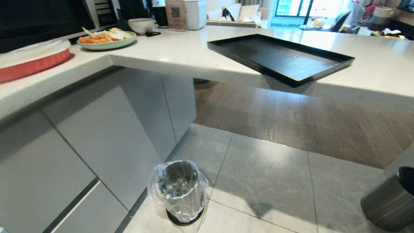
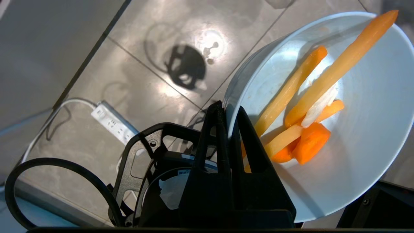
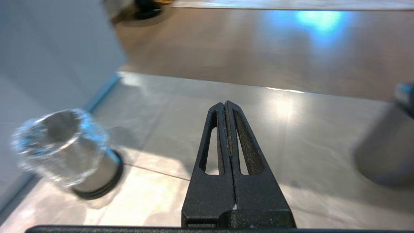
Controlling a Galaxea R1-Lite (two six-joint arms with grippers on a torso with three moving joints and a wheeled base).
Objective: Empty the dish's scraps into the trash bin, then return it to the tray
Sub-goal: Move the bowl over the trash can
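Note:
My left gripper [image 2: 228,108] is shut on the rim of the dish [image 2: 372,136], a glossy pale blue-white bowl held above the tiled floor. Yellow and orange scraps [image 2: 307,106] lie inside it. The trash bin [image 1: 179,191], a shiny metal cylinder with a clear liner, stands on the floor beside the cabinet and shows too as the trash bin [image 3: 66,152] in the right wrist view. The black tray [image 1: 281,58] rests bare on the counter. My right gripper [image 3: 224,103] hangs shut and holds nothing. Neither arm shows in the head view.
A dark-grey cylinder [image 1: 391,202] stands on the floor at the right. On the counter's far left sit a pale-green plate of slices [image 1: 106,38], a grey-white bowl [image 1: 141,25] and a red-rimmed dish [image 1: 30,63]. A white power strip [image 2: 113,123] lies on the floor.

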